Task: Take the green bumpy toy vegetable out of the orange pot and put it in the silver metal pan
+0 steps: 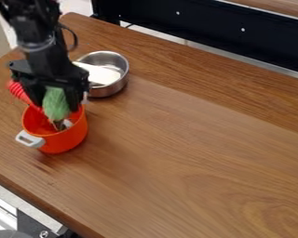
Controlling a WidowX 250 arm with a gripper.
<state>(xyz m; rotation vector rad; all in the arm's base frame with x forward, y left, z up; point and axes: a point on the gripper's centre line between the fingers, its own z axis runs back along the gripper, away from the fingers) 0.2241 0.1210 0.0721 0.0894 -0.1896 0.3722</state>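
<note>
The black gripper [54,98] hangs at the left of the view, just over the orange pot [65,141]. Its fingers close on both sides of a green, textured object [56,103], whose lower end reaches down into the pot's mouth. A red ribbed object [19,92] leans at a slant over the pot's back left rim, beside the gripper. Something small, pale and dark shows inside the pot below the green object; what it is I cannot tell.
Behind the pot and right of the gripper stands a silver metal pan [118,82] with a white item [102,74] in it. The pot's white handle [30,139] juts left. A black metal beam [207,25] runs behind the wooden table [195,139].
</note>
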